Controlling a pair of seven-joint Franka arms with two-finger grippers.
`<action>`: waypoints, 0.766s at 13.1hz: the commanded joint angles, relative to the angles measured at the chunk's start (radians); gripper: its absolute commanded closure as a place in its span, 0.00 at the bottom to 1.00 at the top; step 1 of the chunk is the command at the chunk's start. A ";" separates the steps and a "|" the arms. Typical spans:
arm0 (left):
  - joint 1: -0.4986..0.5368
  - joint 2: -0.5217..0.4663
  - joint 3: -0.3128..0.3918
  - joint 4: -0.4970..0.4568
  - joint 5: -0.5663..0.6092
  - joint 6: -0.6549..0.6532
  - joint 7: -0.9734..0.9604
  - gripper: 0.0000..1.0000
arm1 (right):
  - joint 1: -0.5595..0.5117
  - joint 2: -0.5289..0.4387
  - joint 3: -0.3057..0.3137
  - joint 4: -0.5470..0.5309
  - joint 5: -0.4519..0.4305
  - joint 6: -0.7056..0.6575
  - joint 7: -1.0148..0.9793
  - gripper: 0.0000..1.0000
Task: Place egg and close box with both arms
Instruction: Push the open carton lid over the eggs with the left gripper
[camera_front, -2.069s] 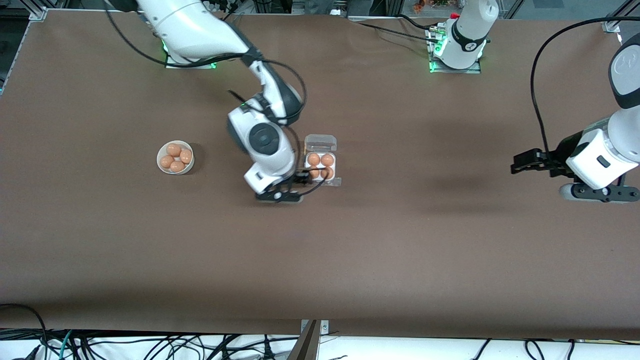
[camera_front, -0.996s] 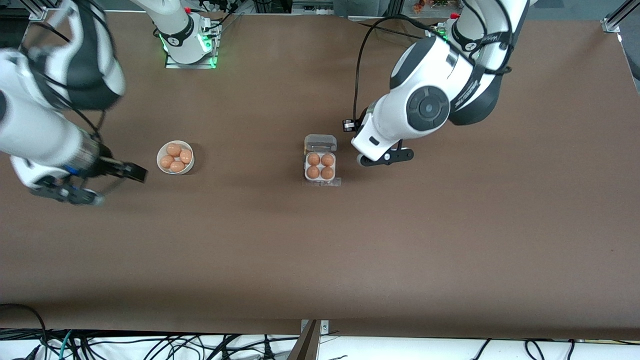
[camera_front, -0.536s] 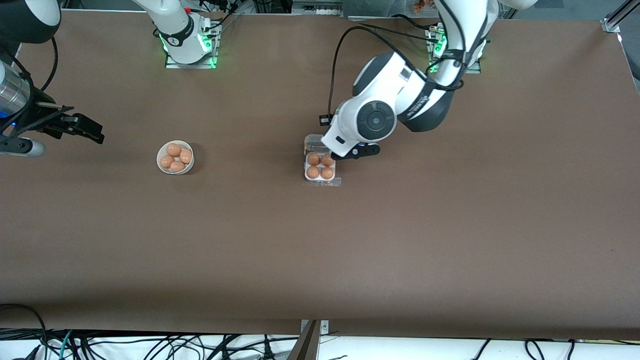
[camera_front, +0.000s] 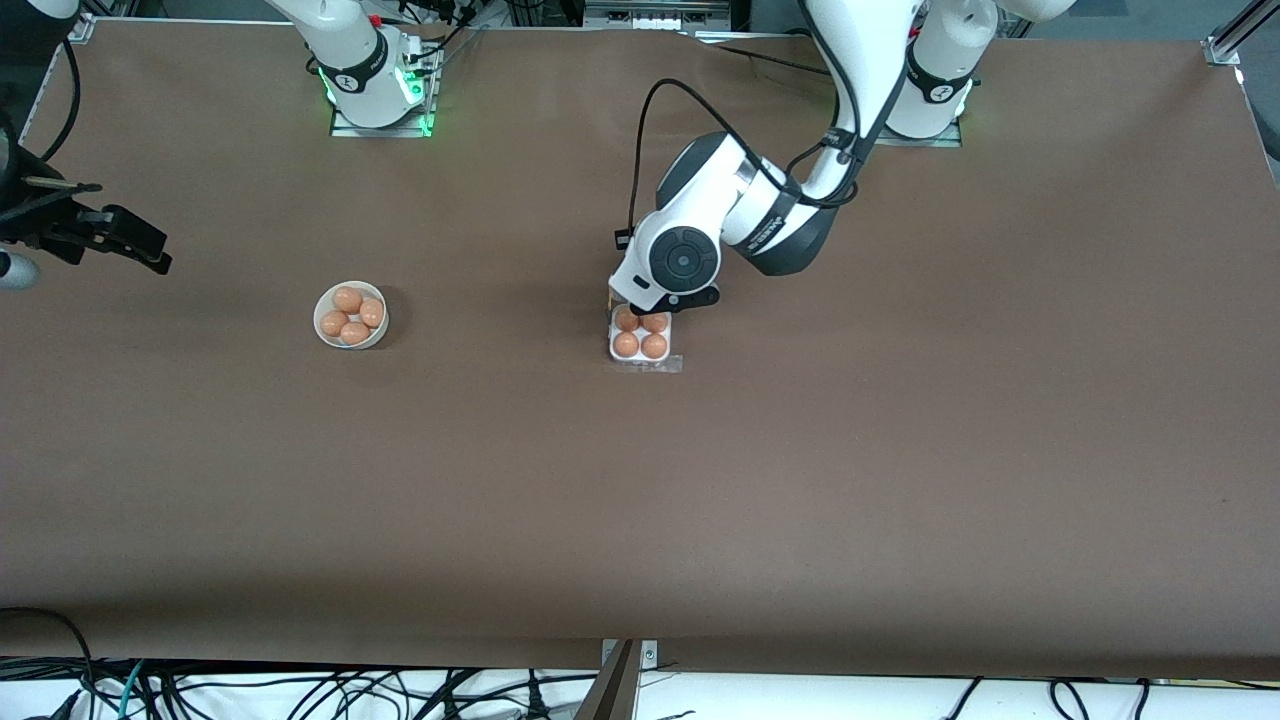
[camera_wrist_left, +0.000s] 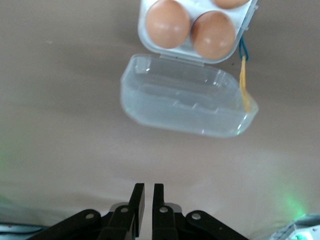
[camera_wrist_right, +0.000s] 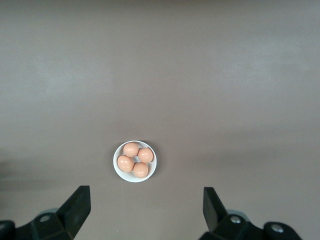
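Note:
The box (camera_front: 612, 352) stands mid-table with its lid open, and every cell holds an orange-brown egg (camera_front: 627, 345). The left arm's wrist (camera_front: 680, 262) hangs over the lid and hides it in the front view. In the left wrist view the clear lid (camera_wrist_left: 187, 102) lies flat beside the tray (camera_wrist_left: 144, 40), with three eggs (camera_wrist_left: 167, 22) showing. My left gripper (camera_wrist_left: 148, 192) is shut and empty, over the table just short of the lid. My right gripper (camera_front: 140, 243) is open and empty, and waits at the right arm's end of the table. It also shows in the right wrist view (camera_wrist_right: 145, 205).
A round white bowl (camera_front: 322, 312) with several eggs sits toward the right arm's end of the table. It also shows in the right wrist view (camera_wrist_right: 119, 170). A yellow string (camera_wrist_left: 244, 85) hangs by the box's hinge corner. Brown table all around.
My right arm has drawn away from the box to its end of the table. My left arm has swung in from its end until its wrist hangs over the lid.

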 joint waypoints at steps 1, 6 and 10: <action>-0.022 0.048 0.010 0.029 -0.028 0.062 -0.012 0.86 | -0.012 0.005 0.017 -0.013 0.001 0.013 -0.017 0.00; -0.019 0.059 0.018 0.033 -0.015 0.115 0.004 0.86 | -0.008 0.009 0.018 -0.013 0.002 0.013 -0.018 0.00; -0.010 0.062 0.049 0.085 0.046 0.162 0.000 0.81 | -0.007 0.009 0.020 -0.013 0.002 0.010 -0.017 0.00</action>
